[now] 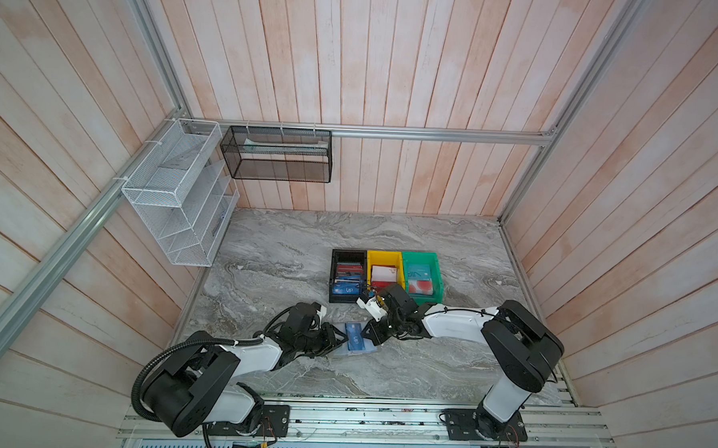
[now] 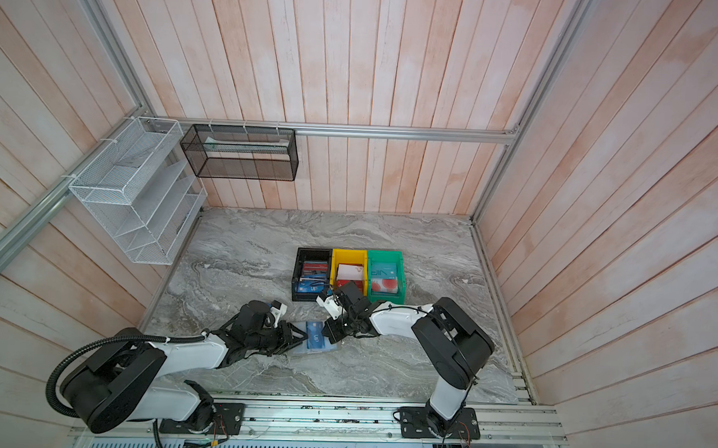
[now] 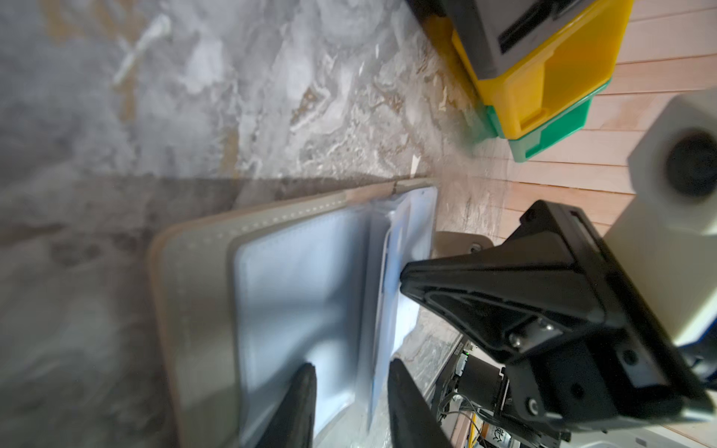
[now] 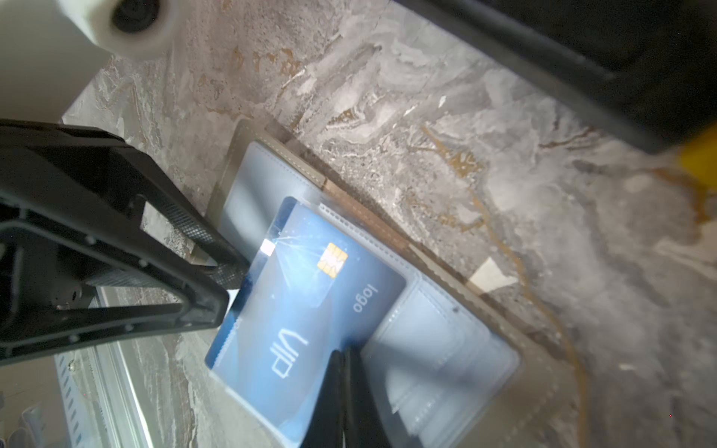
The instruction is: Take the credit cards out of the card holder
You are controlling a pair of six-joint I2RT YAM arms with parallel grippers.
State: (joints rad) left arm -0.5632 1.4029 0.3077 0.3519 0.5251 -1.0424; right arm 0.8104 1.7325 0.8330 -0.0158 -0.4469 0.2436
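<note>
As seen from above, card holder [image 1: 366,351]: spread open and flat on the marble table [image 1: 447,362], toward the front edge, between the two grippers; grey cover down, pale translucent pockets up.
VIP card [image 1: 354,337]: blue-teal, pale lettering and gold chip facing up; lying across the holder's middle, seemingly partly under a clear pocket leaf, one long edge reaching toward the left arm.
Left gripper [image 4: 229,291]: part-open with a narrow gap; fingers [image 3: 298,403] set either side of the card-and-pocket edge, a pocket leaf standing loosely between them in the left wrist view.
Right gripper [image 4: 345,357]: fully closed, nothing seen between the fingers; tips pressed down on the pocket at the card's edge.
Black bin [image 1: 332,273], yellow bin [image 1: 385,254], green bin [image 1: 420,255]: side by side behind the holder, apart from it, each with cards inside.
</note>
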